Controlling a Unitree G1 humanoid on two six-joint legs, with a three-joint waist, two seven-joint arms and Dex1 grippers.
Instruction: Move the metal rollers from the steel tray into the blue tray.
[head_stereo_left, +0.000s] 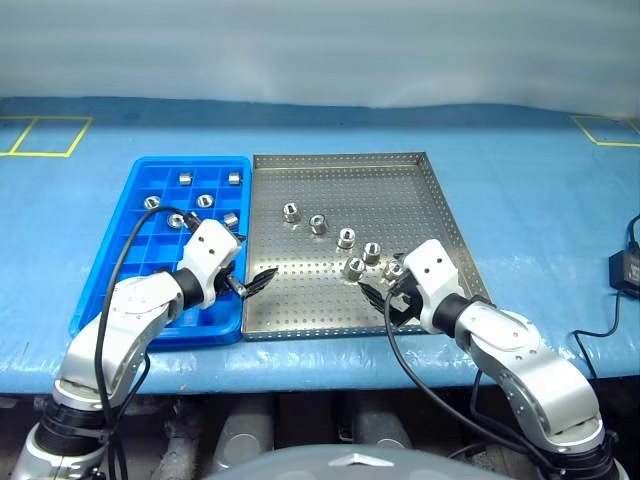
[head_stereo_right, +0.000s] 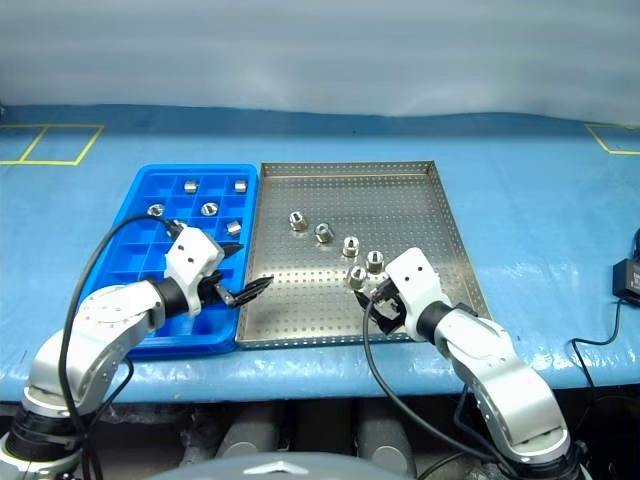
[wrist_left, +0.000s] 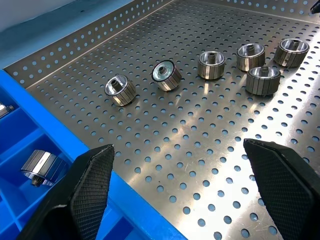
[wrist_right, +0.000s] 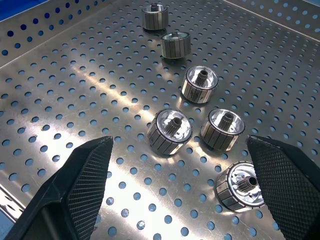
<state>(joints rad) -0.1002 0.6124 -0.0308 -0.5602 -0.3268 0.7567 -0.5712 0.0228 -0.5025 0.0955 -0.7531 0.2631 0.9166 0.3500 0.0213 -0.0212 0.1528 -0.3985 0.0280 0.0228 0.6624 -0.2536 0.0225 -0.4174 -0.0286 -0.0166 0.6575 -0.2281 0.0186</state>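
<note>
We find six metal rollers (wrist_right: 169, 131) lying in the steel tray (head_stereo_left: 420, 190) and six in the blue tray (head_stereo_left: 140, 180) beside it. Left gripper (head_stereo_left: 255, 282) and right gripper (head_stereo_left: 385, 297) hover over the steel tray, jaws spread, empty.

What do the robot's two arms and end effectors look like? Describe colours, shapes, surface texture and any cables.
Both arms are rounded silver-grey segments joined by black bands, ending in white blocky wrist housings. A black cable loops along each arm. The left end effector and the right end effector each have two black tapered fingers. Close up, the fingers show a fine diamond-knurled texture.
</note>
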